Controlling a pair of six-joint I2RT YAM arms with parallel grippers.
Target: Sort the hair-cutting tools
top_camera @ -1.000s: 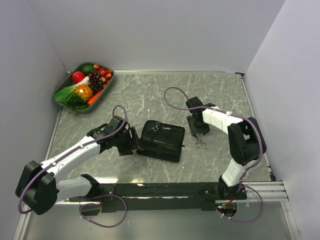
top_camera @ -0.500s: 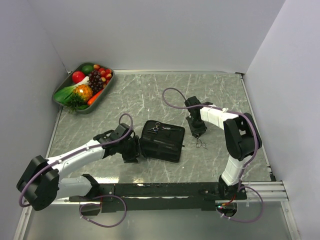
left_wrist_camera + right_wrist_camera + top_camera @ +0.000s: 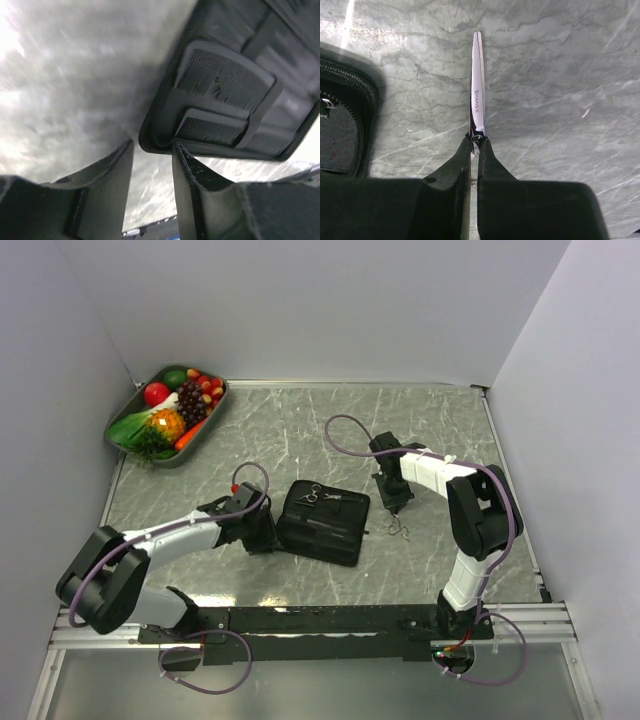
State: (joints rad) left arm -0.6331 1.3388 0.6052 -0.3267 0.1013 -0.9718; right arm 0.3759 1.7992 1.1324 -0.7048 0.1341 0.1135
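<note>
Right claw (image 3: pixel 474 142) was clenched on the thin silver metal scissors (image 3: pixel 477 95) at the pivot, just right of the black rectangular fabric pouch (image 3: pixel 322 523) in the middle of the desk (image 3: pixel 440 430). Left claw (image 3: pixel 151 146) sat parted at the pouch's left edge. I'd lift slowly, keeping the blades level.

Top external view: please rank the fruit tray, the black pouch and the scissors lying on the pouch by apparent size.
1. fruit tray
2. black pouch, somewhat smaller
3. scissors on the pouch, by far smallest

Glossy polished steel on scissors (image 3: pixel 478 100). Matt black woven cloth on pouch (image 3: pixel 167 107), zip-edged. Smooth grey marble-look worktop (image 3: pixel 545 75), slight sheen. Matt black plastic on fingers of right hand (image 3: pixel 474 144).
</note>
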